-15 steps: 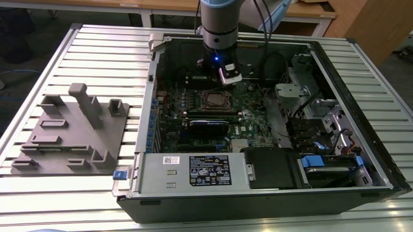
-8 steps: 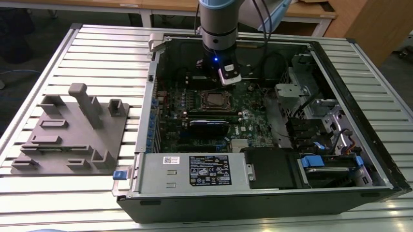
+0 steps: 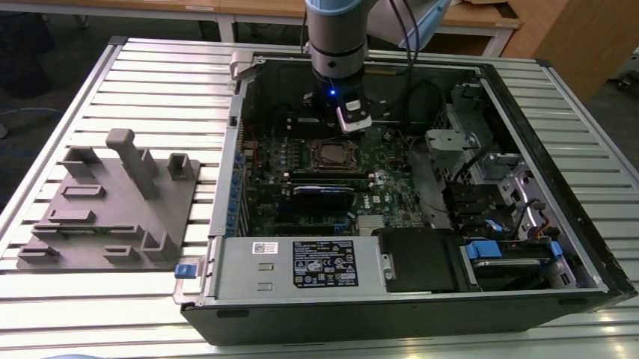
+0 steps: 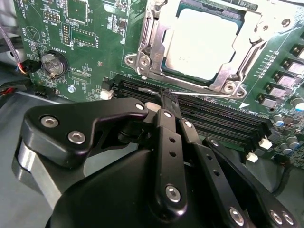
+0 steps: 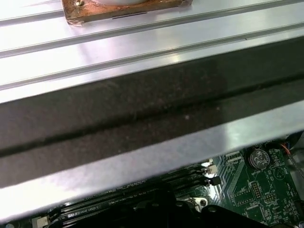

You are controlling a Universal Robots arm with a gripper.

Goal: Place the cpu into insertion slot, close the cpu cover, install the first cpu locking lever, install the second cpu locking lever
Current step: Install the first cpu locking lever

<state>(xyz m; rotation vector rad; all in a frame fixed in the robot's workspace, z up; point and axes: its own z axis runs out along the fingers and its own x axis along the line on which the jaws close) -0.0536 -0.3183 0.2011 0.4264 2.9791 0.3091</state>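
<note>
a slatted metal table (image 3: 150, 75) carries an open computer case (image 3: 589, 247) lying on its side, likely so the board faces up and the arm can reach straight down. on the exterior view's left sits a grey moulded parts fixture (image 3: 110, 217), well apart from the case. the robot arm (image 3: 337, 37) descends into the far part of the case, over the green motherboard (image 4: 90, 52). the gripper (image 4: 165, 99) hangs just beside the insertion slot (image 3: 313, 157), over the long black memory slots (image 4: 213, 121). in the second wrist view the cpu cover (image 4: 153, 33), a silver frame with a window, lies flat over the slot. the cpu (image 4: 202, 42) shows through that window, seated in the slot with its pale metal top up. a thin silver locking lever (image 4: 209, 95) runs along the slot's edge nearest the gripper. the pincer is clenched, fingers drawn together with no gap showing and their tips right at this wire. whether they pinch it or only press on it i cannot tell. the low, close pose suits working that lever into place, so placing the cpu and closing the cover look done.
</note>
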